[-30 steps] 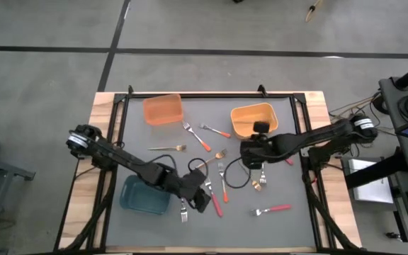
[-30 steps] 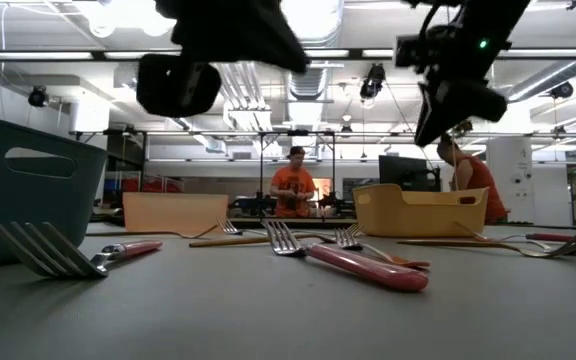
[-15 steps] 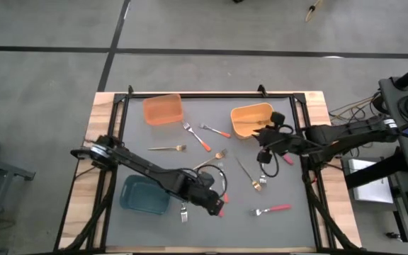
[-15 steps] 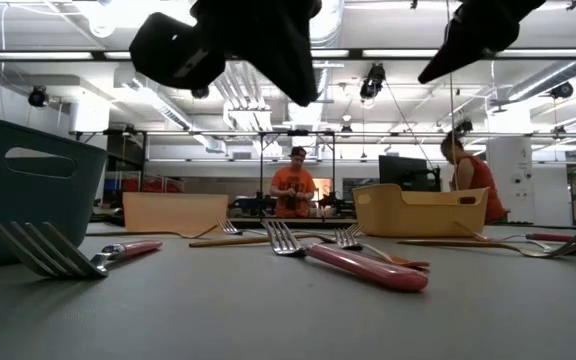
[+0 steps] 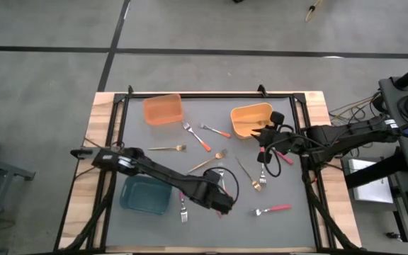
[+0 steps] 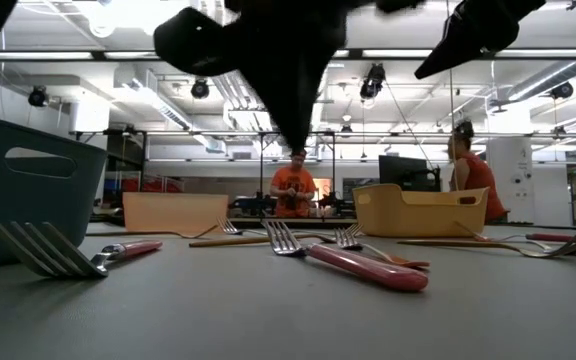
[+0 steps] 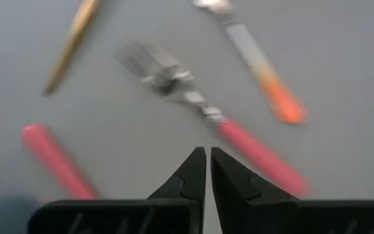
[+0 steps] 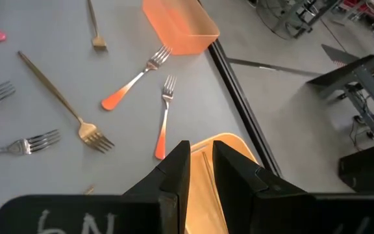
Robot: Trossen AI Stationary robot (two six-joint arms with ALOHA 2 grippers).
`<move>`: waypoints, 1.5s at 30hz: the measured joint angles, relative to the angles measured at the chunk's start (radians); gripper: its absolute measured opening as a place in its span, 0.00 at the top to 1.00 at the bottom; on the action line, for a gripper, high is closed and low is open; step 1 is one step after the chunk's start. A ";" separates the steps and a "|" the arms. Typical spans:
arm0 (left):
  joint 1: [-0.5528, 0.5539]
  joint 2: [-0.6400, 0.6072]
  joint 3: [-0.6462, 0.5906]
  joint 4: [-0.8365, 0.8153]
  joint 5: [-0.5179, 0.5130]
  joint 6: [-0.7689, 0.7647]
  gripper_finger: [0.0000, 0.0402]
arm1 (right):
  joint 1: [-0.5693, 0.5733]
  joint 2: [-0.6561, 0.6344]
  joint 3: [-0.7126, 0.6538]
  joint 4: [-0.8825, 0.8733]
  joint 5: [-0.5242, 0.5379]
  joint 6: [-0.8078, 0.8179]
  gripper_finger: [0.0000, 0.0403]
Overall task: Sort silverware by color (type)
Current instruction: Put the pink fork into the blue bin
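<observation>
— Over by the far edge of the surface (image 5: pixel 299 212), what do the bins hold?
— The orange bin (image 5: pixel 163 109) looks empty; the yellow-orange bin (image 5: pixel 252 119) holds a gold fork. The right gripper (image 5: pixel 266 134) hangs at its near rim, fingers (image 8: pixel 174 170) slightly apart, whether on anything I cannot tell.
— And the teal bin (image 5: pixel 145 195)?
— Empty, near the front. The other forks (image 5: pixel 205 141) all lie scattered on the surface between the bins. The left gripper (image 5: pixel 223 205) hovers above a red-handled fork (image 7: pixel 219 123), fingers (image 7: pixel 188 179) together, holding nothing.

Left claw (image 5: pixel 224 206) closed and low mid-table; right claw (image 5: pixel 263 134) raised, slightly parted.
</observation>
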State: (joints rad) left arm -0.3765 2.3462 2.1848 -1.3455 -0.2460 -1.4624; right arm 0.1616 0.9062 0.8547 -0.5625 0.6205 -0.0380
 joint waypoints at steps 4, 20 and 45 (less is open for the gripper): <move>0.002 0.125 0.137 -0.179 0.028 -0.087 0.93 | 0.000 -0.001 0.000 -0.005 0.000 0.000 0.85; 0.011 0.148 0.155 -0.081 0.018 0.063 0.90 | 0.000 0.000 0.000 -0.008 0.001 -0.018 0.85; 0.053 0.155 0.115 -0.002 0.058 -0.018 0.86 | 0.000 0.000 0.000 -0.008 0.002 -0.033 0.85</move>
State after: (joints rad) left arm -0.3234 2.5008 2.2993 -1.3477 -0.1883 -1.4802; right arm 0.1612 0.9058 0.8543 -0.5709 0.6220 -0.0711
